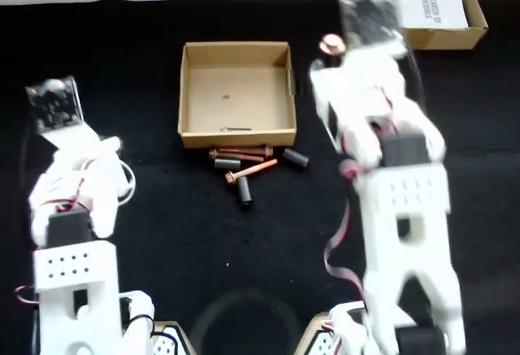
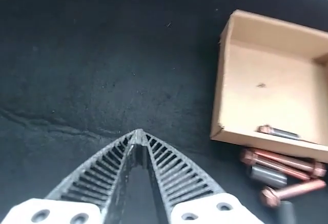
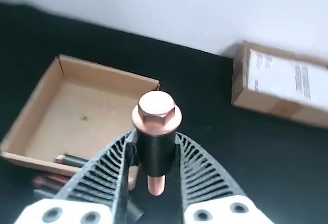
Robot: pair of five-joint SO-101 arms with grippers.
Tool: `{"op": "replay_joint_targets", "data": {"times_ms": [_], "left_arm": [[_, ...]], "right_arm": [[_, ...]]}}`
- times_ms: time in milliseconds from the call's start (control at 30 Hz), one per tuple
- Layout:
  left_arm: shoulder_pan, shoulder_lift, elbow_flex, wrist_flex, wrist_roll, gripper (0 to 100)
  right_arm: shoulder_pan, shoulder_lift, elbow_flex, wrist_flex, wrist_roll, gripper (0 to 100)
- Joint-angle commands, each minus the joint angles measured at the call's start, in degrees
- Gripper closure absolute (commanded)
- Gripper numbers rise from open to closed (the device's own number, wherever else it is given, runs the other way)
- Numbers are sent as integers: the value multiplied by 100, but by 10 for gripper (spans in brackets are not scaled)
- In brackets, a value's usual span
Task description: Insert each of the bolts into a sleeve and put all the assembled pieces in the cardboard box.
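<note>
Over on the right side of the table, the right gripper (image 3: 152, 141) is clamped on a black sleeve (image 3: 155, 155) with a copper bolt (image 3: 157, 112) pushed through it. The hex head sticks out one end and the tip pokes out the other. From the high camera, that piece sits just off the far right corner of the cardboard box (image 1: 244, 87), not over it.

The left gripper (image 2: 137, 136) is pinched closed on nothing, fingertips touching. It's over bare black table (image 1: 162, 241), well to the left of the box.

Inside the box there's one assembled piece (image 1: 236, 129) lying against the near wall. Right outside that wall is the loose pile: three bolts, two of them lying roughly side by side, plus three sleeves (image 1: 244, 190). One is in among the bolts, one a bit nearer, and one off to the right.

A second cardboard box (image 1: 455, 36) with a white printed sheet (image 1: 431, 4) in it sits at the far right corner, well apart from everything else.
</note>
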Motion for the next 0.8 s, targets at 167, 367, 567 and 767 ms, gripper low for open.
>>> {"op": "replay_joint_targets", "data": {"times_ms": [167,367,567,767], "left_arm": [[-57,-31,2580,-3833,0,992],[-48,-31,3398,-4888,18,992],[-171,-40,3380,-4299,18,991],[-171,-40,3398,-4343,9,991]], "right_arm": [[-514,2633,-1912,-426,1758,991],[-919,3987,-2703,-426,3007,991],[-1209,5007,-3407,-426,3754,991],[-1411,5525,-3495,-215,3798,991]]}}
